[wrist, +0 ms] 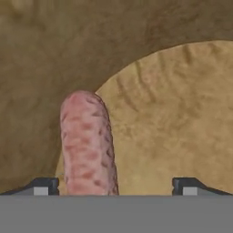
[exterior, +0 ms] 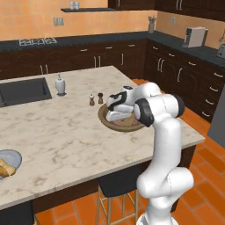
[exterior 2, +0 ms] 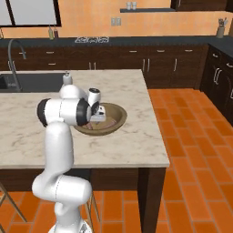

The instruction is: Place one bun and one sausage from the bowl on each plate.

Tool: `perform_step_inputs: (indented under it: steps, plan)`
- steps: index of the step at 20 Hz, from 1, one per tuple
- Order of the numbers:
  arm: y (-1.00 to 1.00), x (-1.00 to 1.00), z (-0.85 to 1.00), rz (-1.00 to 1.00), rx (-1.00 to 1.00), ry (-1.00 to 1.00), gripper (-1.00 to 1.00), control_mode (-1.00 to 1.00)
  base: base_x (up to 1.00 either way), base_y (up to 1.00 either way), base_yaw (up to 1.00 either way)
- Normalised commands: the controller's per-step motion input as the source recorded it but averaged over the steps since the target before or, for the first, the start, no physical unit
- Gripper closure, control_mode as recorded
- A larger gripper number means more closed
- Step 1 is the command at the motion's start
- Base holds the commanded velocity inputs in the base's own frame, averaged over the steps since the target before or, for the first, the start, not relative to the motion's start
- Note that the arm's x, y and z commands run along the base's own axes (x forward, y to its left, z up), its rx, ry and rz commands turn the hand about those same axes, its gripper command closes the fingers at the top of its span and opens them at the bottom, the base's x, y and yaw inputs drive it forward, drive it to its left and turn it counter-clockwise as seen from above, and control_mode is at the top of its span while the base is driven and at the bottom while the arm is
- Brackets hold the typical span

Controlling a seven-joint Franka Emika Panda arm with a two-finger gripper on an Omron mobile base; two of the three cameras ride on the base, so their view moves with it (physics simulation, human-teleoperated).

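My gripper [wrist: 116, 186] is lowered into the tan, wood-like bowl [exterior: 103, 118] on the island's right side and stands open. A pinkish-red sausage [wrist: 86, 141] lies on the bowl's floor between the fingertips [wrist: 45, 186], closer to the left one, and the jaws are not closed on it. From the right base view the hand [exterior 2: 97, 116] covers the left half of the bowl [exterior 2: 119, 119]. A pale grey-blue plate [exterior: 15, 157] sits at the counter's near left edge with a golden bun [exterior: 4, 168] on it.
Two small shakers [exterior: 96, 99] stand just behind the bowl. A white bottle [exterior: 60, 85] stands next to the sink [exterior: 22, 90] at the left. The counter's front edge runs close to the bowl, with a stool [exterior: 116, 184] below it.
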Motion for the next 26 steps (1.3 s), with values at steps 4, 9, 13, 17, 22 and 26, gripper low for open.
perform_step_inputs:
  steps: [4, 9, 13, 17, 22, 26]
  plan:
    - [0.11, 0.03, -0.48, 0.0, 0.0, 0.0, 1.0, -1.0, 0.0, 0.0, 0.0]
    - [0.03, 0.13, -0.27, 0.0, 0.01, 0.0, 1.0, -1.0, 0.0, 0.0, 0.0]
    - [0.0, -0.01, 0.34, 0.01, 0.05, 0.0, 1.0, -1.0, 0.0, 0.0, 0.0]
    - [0.0, -0.3, 1.0, 0.01, 0.07, -0.07, 1.0, -1.0, 0.0, 0.0, 0.0]
    - [0.04, -0.74, 0.95, 0.0, 0.03, -0.05, 1.0, -1.0, 0.0, 0.0, 0.0]
    - [0.19, -0.95, 0.21, 0.01, 0.0, -0.08, 1.0, -1.0, 0.0, 0.0, 0.0]
